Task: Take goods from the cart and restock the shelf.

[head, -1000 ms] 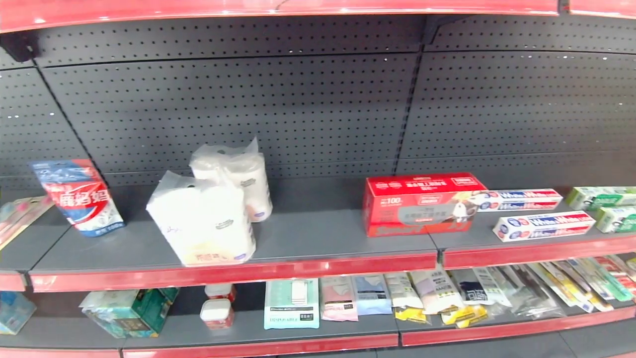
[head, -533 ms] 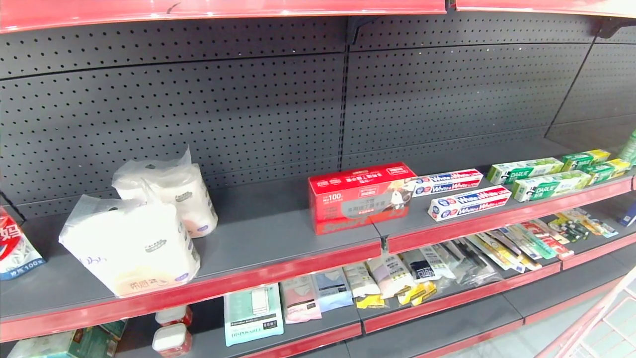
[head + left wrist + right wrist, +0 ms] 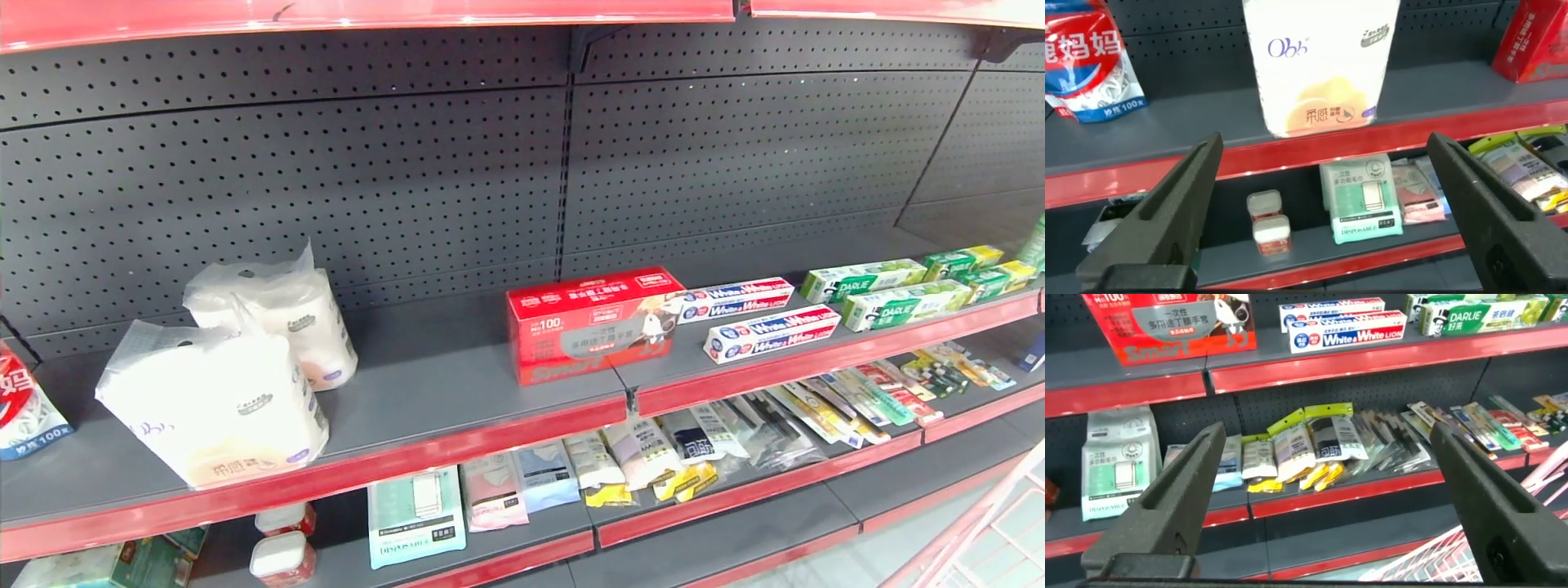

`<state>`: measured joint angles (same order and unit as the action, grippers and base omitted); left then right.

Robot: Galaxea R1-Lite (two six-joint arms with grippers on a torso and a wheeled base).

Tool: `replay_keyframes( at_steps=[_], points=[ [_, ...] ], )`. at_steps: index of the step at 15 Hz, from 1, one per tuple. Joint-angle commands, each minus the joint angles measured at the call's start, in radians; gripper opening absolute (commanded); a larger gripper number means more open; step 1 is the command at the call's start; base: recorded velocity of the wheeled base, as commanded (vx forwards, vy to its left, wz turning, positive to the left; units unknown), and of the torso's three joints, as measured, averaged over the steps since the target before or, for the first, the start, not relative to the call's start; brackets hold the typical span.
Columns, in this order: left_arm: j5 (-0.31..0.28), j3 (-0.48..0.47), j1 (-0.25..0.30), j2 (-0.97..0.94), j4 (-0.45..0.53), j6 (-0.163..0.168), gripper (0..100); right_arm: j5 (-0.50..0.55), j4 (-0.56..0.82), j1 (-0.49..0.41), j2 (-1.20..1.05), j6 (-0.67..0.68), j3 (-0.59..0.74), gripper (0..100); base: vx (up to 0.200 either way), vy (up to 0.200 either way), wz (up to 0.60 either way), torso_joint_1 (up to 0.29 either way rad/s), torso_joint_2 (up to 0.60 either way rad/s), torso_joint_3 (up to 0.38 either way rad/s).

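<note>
Cart: a pink-red wire cart (image 3: 992,535) shows one corner at the lower right of the head view, in front of the lowest tier.
Shelf: a grey metal shelf board with a red front lip (image 3: 457,380) crosses the middle of the head view, backed by a dark perforated panel (image 3: 326,180).
Goods, left: a white plastic-wrapped tissue pack (image 3: 216,404) stands at the lip in the left of the frame. A wrapped pack of white paper rolls (image 3: 282,314) is just behind it, touching it. A blue-and-red pouch (image 3: 24,408) is cut off by the left edge.
Goods, centre: a red cardboard box (image 3: 592,322) sits right of centre, near the lip, well apart from the tissue pack.
Goods, right: two long white cartons with blue and red print (image 3: 771,333) lie just beside the box, and green-and-white cartons (image 3: 902,304) continue toward the right edge.
Lower tier: a mint-green flat pack (image 3: 416,514), a row of small sachets (image 3: 645,453) and two small white jars with red bands (image 3: 282,555) lie along the bottom of the frame.
Left gripper (image 3: 1323,140): fingers spread wide with nothing between them. It faces the tissue pack and the jars, apart from both.
Right gripper (image 3: 1327,429): fingers also wide apart and empty. It faces the sachets, with the cart's mesh close beneath it.
</note>
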<state>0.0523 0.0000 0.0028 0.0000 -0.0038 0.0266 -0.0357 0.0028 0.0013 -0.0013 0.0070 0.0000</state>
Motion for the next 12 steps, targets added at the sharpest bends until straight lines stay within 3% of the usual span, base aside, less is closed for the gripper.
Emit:
replay_keyframes(
  at_steps=[1,5,6,7,8,10,12],
  points=[
    [0.0,0.0,0.0,0.0,-0.001,0.006,100,0.002,0.0,0.0,0.001,0.001,0.0,100,0.0,0.0,0.0,0.0,0.0,0.0],
    [-0.009,-0.037,0.002,0.006,-0.012,0.026,100,0.0,0.0,0.0,0.001,-0.002,0.0,100,0.0,0.0,0.0,0.0,0.0,0.0],
    [-0.052,-0.229,-0.017,0.181,-0.01,0.016,100,0.0,0.0,0.0,0.001,-0.005,0.0,100,0.0,0.0,0.0,0.0,0.0,0.0],
    [-0.085,-0.377,-0.024,0.337,-0.03,-0.047,100,0.0,0.0,0.0,0.003,-0.009,0.0,100,0.0,0.0,0.0,0.0,0.0,0.0],
    [-0.088,-0.463,-0.024,0.408,-0.058,-0.07,100,0.002,0.0,0.0,0.001,0.001,0.0,100,0.0,0.0,0.0,0.0,0.0,0.0],
    [-0.023,-0.609,-0.001,0.546,-0.104,-0.076,100,0.0,0.0,-0.001,0.001,-0.004,0.0,100,0.0,0.0,0.0,0.0,0.0,0.0],
    [0.124,-0.672,0.02,0.626,-0.105,-0.079,100,0.0,0.0,-0.001,0.001,-0.001,0.0,100,0.0,0.0,0.0,0.0,0.0,0.0]
  ],
)
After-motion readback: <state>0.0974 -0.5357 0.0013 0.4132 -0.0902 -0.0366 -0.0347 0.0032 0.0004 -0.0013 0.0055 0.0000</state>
